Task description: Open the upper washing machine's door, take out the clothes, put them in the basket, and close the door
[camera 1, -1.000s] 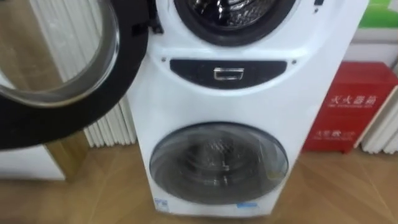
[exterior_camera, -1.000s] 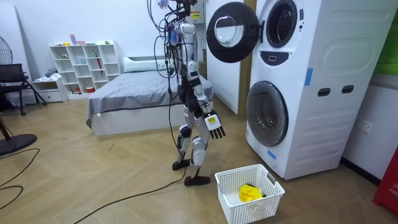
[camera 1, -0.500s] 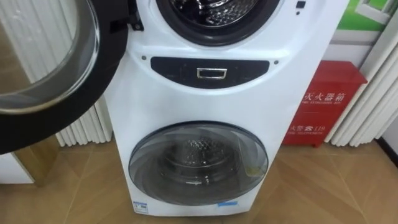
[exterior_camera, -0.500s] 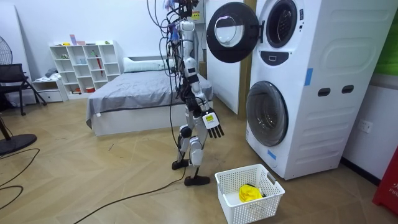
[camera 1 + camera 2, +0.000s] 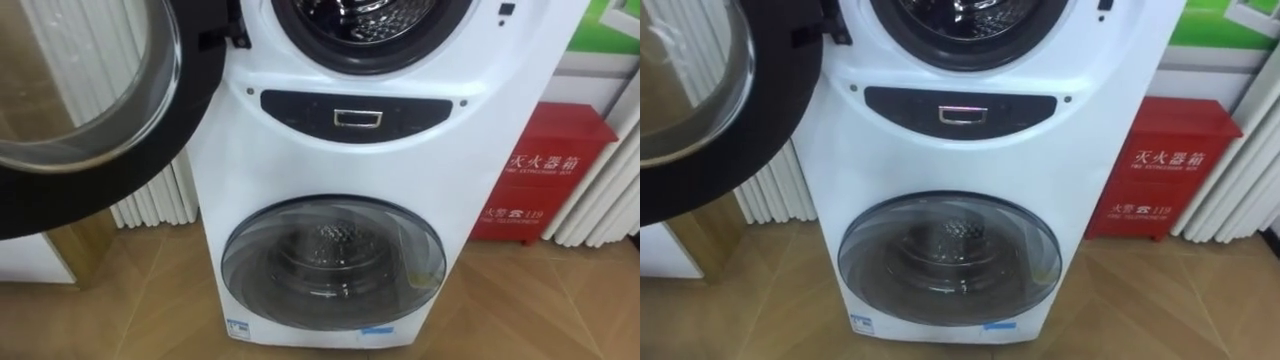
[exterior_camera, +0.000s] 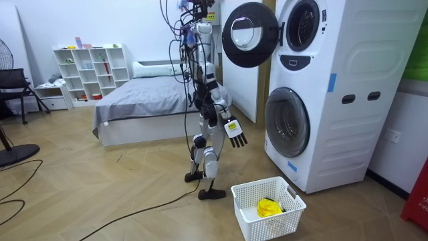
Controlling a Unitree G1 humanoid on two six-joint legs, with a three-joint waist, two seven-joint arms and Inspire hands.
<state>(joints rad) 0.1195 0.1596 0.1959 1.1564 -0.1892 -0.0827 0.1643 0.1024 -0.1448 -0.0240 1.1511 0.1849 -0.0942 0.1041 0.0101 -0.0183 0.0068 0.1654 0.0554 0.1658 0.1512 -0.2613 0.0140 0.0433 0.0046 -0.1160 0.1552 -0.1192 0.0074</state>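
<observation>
- Right hand [image 6: 235, 132], fingers spread and holding nothing, is a little higher and nearer the washer [image 6: 321, 87] than a second ago. The robot stands on the same spot, between bed [image 6: 144, 107] and washer, facing the washer.
- The eye views have swung slightly sideways. That is the head's own move; the washer has not shifted.
- Judgement: the reach toward the upper drum [image 5: 370, 25] is only beginning, and the hand has yet to enter the opening.
- Clothes: a yellow cloth [image 6: 269, 207] lies in the basket [image 6: 249, 217] on the floor near the robot's feet. In the upper drum just shiny ribbed metal shows; whether clothes lie deeper I cannot tell.
- Upper door [image 5: 60, 205]: a thick black ring round bulging clear glass, swung open to the left.
- Lower door [image 5: 335, 265]: round, smoky glass, closed, with perforated steel behind it.
- Washer body is glossy, smooth white. The basket is rigid white plastic lattice. The cloth is soft and crumpled.
</observation>
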